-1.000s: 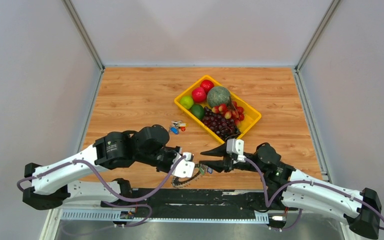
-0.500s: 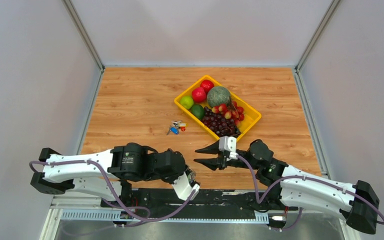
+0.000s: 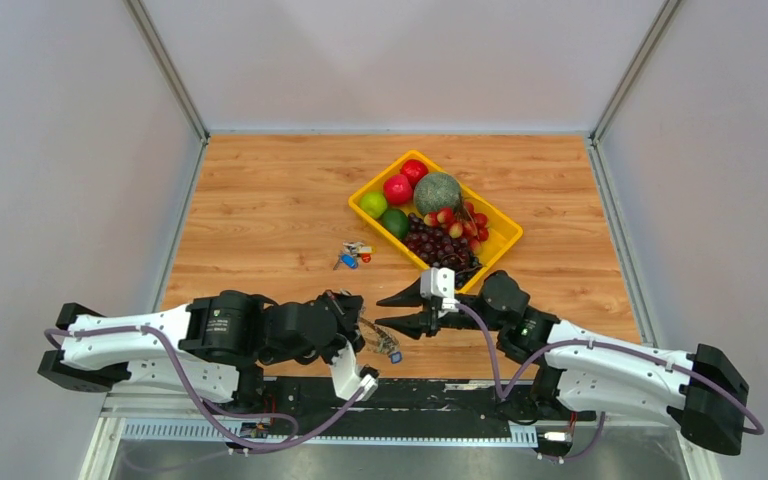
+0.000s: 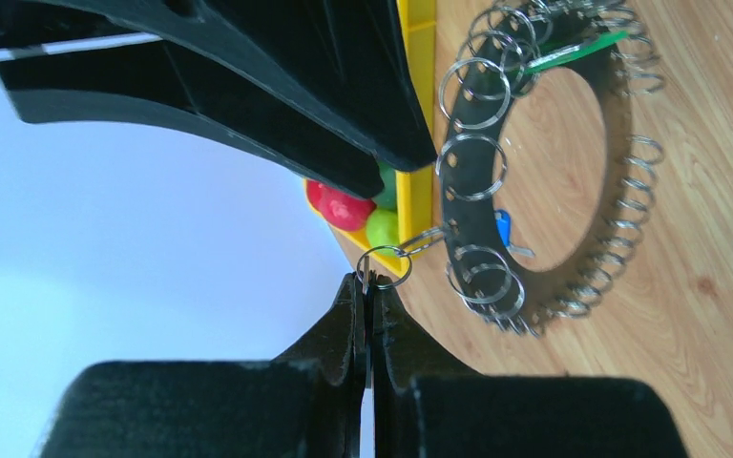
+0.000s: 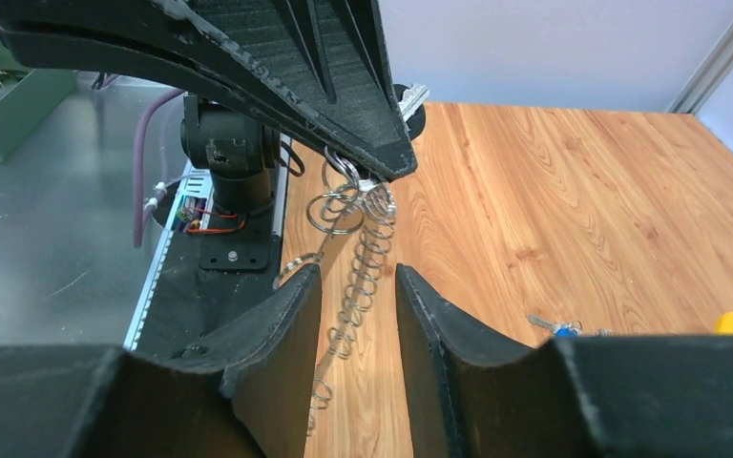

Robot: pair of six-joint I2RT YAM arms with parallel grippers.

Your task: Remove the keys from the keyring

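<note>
The keyring (image 4: 544, 181) is a large silver ring strung with many small split rings. It hangs from my left gripper (image 4: 366, 286), which is shut on one small split ring (image 4: 383, 266). The green-capped key (image 4: 573, 50) sits at the ring's far side and the blue-capped key (image 4: 503, 229) seen through the ring lies on the table. In the top view the keyring (image 3: 385, 345) hangs just right of my left gripper (image 3: 363, 335). My right gripper (image 3: 400, 310) is open; in the right wrist view its fingers (image 5: 286, 315) straddle the edge-on keyring (image 5: 374, 234) without touching it.
A small loose bunch of keys with blue and red caps (image 3: 353, 253) lies on the wooden table. A yellow tray (image 3: 505, 243) of fruit stands behind my right gripper. The table's near edge and black base rail (image 3: 420, 392) are right below both grippers.
My left gripper has swung up from the near edge and carried the keyring toward my right gripper. My right gripper has shifted a little left and stays open.
</note>
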